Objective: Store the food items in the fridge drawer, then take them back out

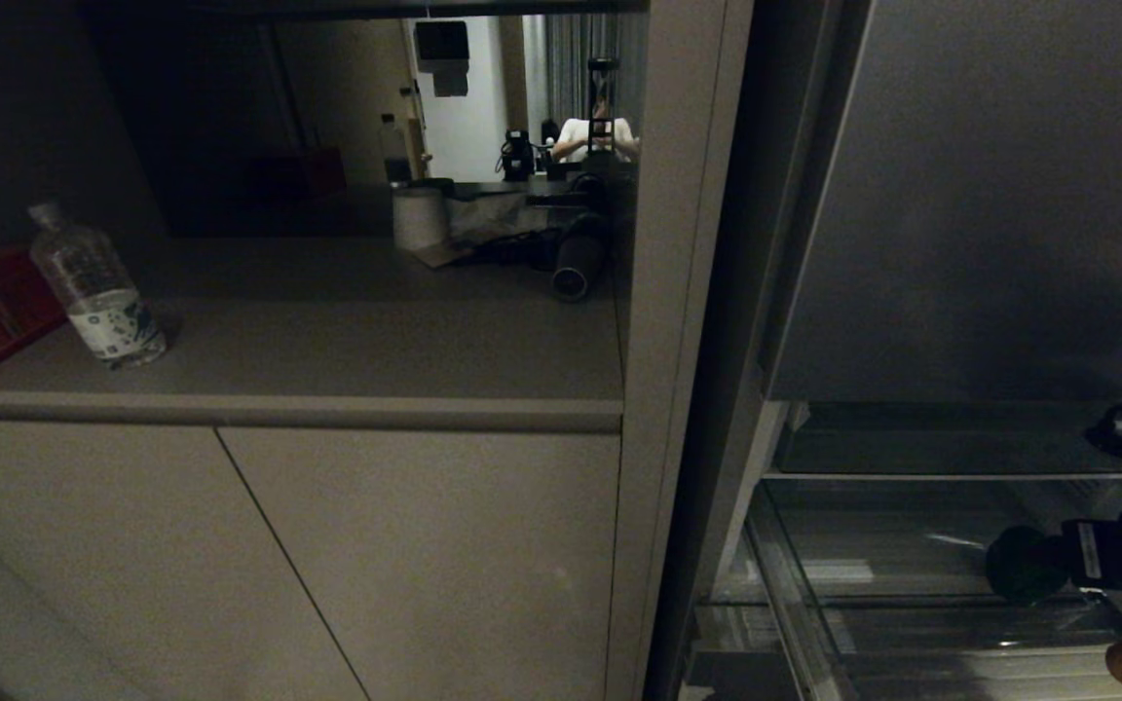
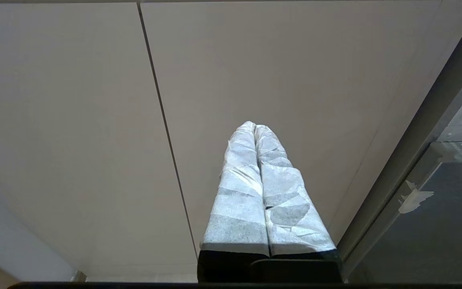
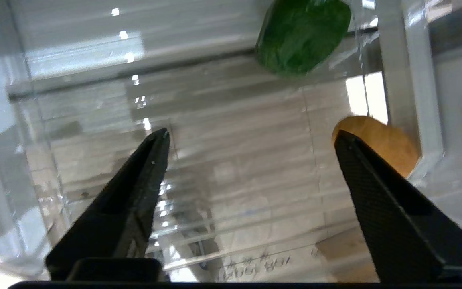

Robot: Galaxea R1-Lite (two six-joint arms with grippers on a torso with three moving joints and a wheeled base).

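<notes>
The right claw (image 3: 251,138) gapes wide and empty inside the clear fridge drawer (image 3: 94,100), potato (image 3: 379,144) beside one finger, bell pepper (image 3: 303,36) farther in; retrieval looks underway, so next calls for centring on the potato; left claw (image 2: 255,127) parked, pressed closed.

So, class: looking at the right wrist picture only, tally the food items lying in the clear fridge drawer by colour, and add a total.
Glossy dark green bell pepper: 1
Round tan-brown potato: 1
Total in the clear plastic fridge drawer: 2
</notes>
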